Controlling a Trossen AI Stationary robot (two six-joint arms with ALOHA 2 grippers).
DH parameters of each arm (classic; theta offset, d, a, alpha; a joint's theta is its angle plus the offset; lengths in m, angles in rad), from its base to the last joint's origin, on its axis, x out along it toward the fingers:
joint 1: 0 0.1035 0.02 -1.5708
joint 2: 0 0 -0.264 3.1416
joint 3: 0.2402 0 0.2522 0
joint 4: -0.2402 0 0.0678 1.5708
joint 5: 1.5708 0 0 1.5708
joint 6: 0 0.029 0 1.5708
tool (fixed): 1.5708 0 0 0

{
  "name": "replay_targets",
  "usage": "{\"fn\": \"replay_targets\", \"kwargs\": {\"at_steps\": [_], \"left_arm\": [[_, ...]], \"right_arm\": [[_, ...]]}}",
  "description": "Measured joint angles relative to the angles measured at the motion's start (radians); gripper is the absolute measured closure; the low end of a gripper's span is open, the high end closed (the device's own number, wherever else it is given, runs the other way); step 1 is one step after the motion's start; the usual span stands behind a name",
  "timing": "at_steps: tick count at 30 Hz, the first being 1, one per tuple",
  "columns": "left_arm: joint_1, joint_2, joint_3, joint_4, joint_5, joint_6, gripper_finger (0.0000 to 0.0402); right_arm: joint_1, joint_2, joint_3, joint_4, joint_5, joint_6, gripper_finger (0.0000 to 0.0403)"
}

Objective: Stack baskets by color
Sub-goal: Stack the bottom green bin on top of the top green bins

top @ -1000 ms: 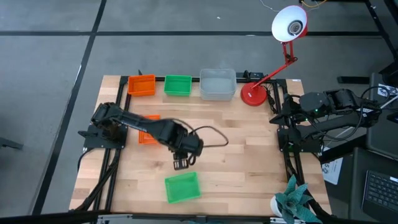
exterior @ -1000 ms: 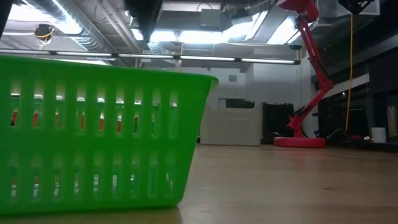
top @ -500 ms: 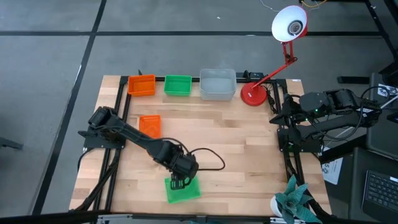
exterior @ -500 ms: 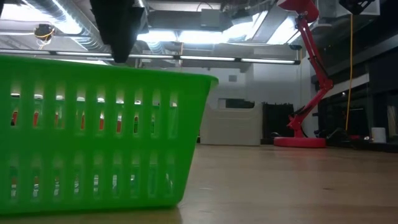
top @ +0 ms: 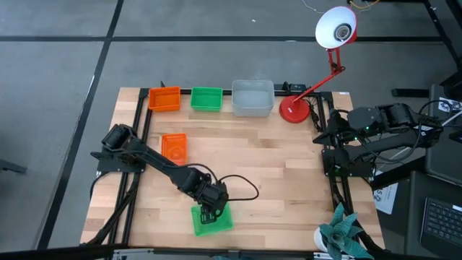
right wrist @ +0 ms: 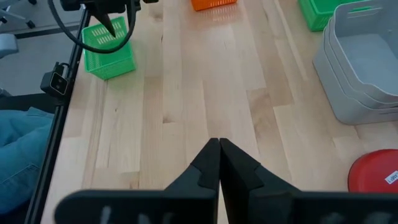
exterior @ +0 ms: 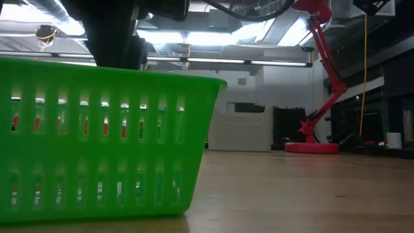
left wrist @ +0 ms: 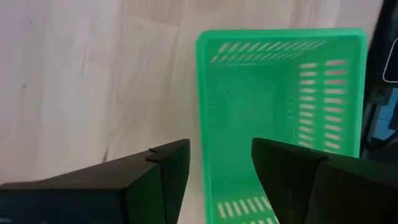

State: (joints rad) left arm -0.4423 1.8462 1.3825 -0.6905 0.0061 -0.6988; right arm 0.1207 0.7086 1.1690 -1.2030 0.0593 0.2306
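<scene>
A green basket (top: 211,219) stands on its base near the table's front edge, and it fills the left of the low view (exterior: 103,136). My left gripper (left wrist: 221,165) is open and points down over it. One finger is outside a long wall (left wrist: 202,143) and the other is above the inside, both apart from it. A single orange basket (top: 174,146) lies at mid-left. Along the far edge stand an orange basket (top: 164,99), a green basket (top: 206,99) and grey-white baskets (top: 253,97). My right gripper (right wrist: 219,152) is shut and waits raised at the right side.
A desk lamp with a red base (top: 294,110) stands at the far right, beside the grey-white baskets. A plant (top: 343,231) sits off the near right corner. A person's leg in jeans (right wrist: 18,134) shows beyond the table's near edge. Bare wood lies mid-table.
My left gripper has gone toward the table's near edge and down, from mid-table to right over the green basket. It has tipped more steeply downward and stayed open. The basket has not moved.
</scene>
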Motion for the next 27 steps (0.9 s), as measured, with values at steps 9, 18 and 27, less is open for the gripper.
{"fn": "replay_targets", "kwargs": {"at_steps": [9, 18, 27], "left_arm": [[0.0, 0.0, -0.115, 0.088, -0.011, -0.033, 0.0236], [0.011, 0.001, -0.296, 0.399, -0.075, 0.026, 0.0306], [0.162, -0.031, -0.208, 0.346, -0.043, 0.308, 0.04]], "right_arm": [[0.0, 0.0, 0.0, 0.0, 0.0, -0.002, 0.0396], [0.0, 0.0, 0.0, 0.0, 0.0, -0.004, 0.0396], [0.0, 0.0, 0.0, -0.008, 0.0, -0.04, 0.0396]]}}
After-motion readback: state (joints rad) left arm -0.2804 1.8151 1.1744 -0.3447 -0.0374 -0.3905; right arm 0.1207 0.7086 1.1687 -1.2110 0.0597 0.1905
